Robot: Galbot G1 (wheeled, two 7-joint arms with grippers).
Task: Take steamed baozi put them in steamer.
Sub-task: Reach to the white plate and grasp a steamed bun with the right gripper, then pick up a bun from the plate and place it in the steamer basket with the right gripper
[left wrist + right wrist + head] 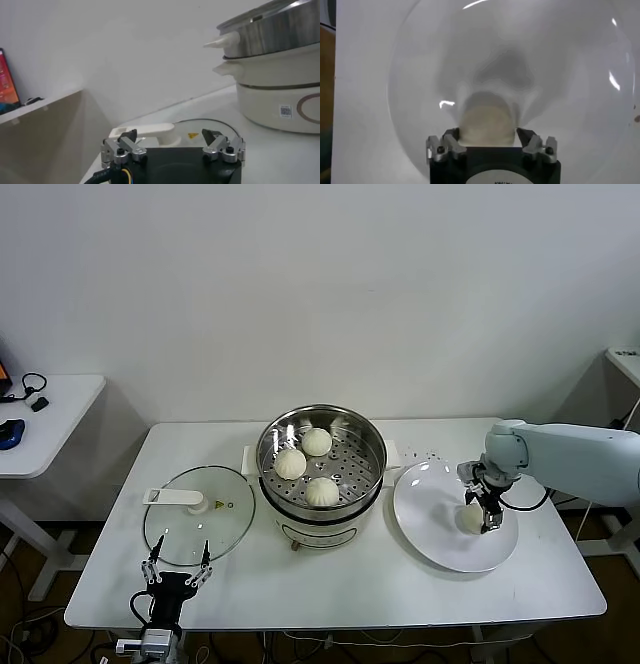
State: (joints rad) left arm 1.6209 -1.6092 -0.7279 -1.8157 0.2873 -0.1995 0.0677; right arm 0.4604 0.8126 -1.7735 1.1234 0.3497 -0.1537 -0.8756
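With three baozi [307, 463] already in the steamer [321, 474], the right pincer [478, 515] straddled the last baozi [486, 124] on the white plate [435, 529] at the desk's right, its jaws not visibly clenched, so squeezing and lifting seemed next; the left pincer [177, 568] hung released near the glass lid [198, 529].

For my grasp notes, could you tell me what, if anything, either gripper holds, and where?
The right gripper straddles the last baozi on the plate, fingers at its sides; a firm hold cannot be told. The left gripper holds nothing.
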